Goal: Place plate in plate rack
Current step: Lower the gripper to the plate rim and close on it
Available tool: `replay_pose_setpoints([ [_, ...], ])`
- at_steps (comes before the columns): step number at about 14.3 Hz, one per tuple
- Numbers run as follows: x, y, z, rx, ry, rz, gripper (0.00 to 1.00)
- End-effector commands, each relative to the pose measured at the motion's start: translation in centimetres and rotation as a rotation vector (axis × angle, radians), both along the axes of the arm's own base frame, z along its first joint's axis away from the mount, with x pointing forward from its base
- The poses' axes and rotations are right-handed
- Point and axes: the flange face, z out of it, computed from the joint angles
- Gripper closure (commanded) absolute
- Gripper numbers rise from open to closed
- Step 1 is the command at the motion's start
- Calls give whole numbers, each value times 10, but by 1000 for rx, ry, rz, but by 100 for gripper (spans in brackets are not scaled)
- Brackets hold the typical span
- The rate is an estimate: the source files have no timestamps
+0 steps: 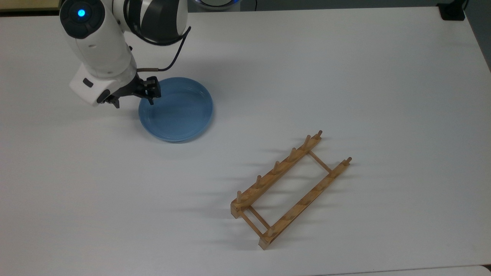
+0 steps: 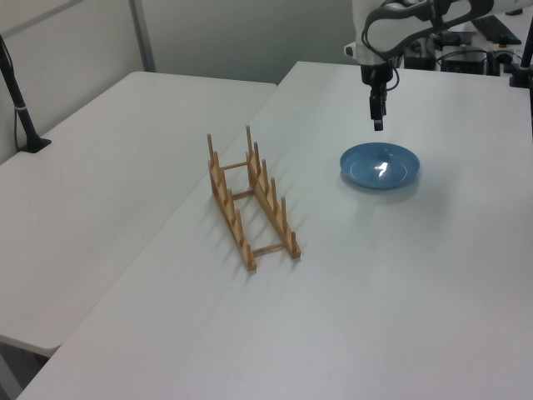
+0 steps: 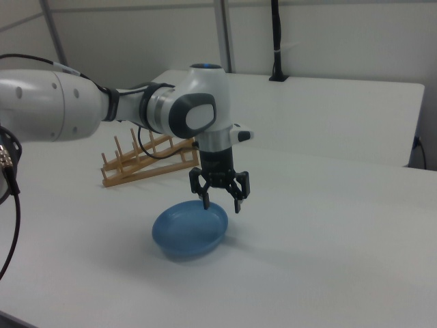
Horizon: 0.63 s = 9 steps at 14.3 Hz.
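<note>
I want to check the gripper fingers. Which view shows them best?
The right view: the open gripper faces it, above the plate rim. The top view partly hides it under the arm; the left view shows it edge-on.

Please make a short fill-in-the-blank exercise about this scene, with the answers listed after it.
1. The plate is ____ in colour.
2. The plate lies flat on the ____ table.
3. The plate rack holds ____ plates.
4. The gripper has its fingers ____, above the plate's rim.

Answers: blue; white; no; open

The blue plate (image 1: pixel 175 110) lies flat mid-table; the wooden plate rack (image 1: pixel 290 189) stands empty, well apart, nearer the table's edge.
</note>
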Motion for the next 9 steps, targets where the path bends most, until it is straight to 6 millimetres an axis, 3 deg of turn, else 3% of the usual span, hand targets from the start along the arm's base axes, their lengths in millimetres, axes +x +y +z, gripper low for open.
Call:
replay_pose_setpoints([
  [1, 11, 2, -31, -5, -9, 48, 20],
  [3, 14, 6, -45, -8, -6, 56, 28],
  [4, 15, 10, -57, -13, 5, 66, 37],
  [7, 16, 12, -63, -19, -3, 76, 63],
  [9, 16, 12, -67, -18, 1, 88, 86],
])
